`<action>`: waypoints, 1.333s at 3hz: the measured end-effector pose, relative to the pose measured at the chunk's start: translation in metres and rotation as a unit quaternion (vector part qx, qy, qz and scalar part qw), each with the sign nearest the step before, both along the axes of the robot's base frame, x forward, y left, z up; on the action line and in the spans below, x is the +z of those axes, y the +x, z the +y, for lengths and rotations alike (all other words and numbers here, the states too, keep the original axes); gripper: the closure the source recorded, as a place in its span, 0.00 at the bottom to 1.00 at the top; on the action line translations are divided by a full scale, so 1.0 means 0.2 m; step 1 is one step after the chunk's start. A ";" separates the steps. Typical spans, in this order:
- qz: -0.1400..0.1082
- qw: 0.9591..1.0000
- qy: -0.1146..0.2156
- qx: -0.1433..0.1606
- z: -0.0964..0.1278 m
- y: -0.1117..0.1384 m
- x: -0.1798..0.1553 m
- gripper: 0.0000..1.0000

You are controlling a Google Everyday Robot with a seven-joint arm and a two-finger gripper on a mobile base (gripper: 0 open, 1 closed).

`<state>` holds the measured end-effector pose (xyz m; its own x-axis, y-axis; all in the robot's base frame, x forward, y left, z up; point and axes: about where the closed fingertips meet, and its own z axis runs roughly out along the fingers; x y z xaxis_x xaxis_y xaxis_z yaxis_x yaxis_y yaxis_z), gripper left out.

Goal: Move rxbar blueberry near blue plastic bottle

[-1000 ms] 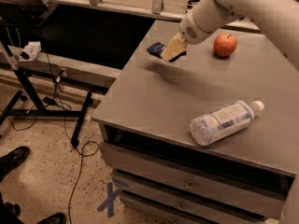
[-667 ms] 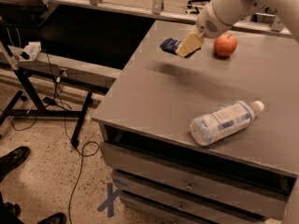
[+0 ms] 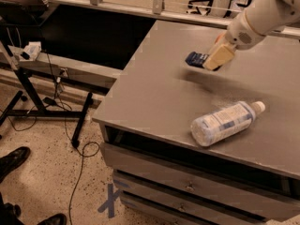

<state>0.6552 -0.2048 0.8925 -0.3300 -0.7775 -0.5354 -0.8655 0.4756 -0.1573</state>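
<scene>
Carried nearer over the past second, the small flat navy-wrapped rxbar blueberry (image 3: 196, 58) hung pinched in my two-finger gripper (image 3: 209, 60). It was above the tabletop beyond the clear, white-capped blue plastic bottle (image 3: 224, 123), not yet beside it. The round red apple appeared hidden behind my wrist.

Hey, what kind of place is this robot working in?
Probably a lab or workshop: grey metal drawer cabinet, loose black cables on speckled floor, blue tape cross. The pincer holds a dark navy snack bar above the cabinet.
</scene>
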 end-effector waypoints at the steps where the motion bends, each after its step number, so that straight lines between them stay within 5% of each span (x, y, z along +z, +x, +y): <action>1: 0.014 1.000 -0.006 -0.005 -0.14 -0.10 -0.06 1.00; 4: 0.061 0.995 -0.027 -0.077 -0.40 -0.34 -0.15 1.00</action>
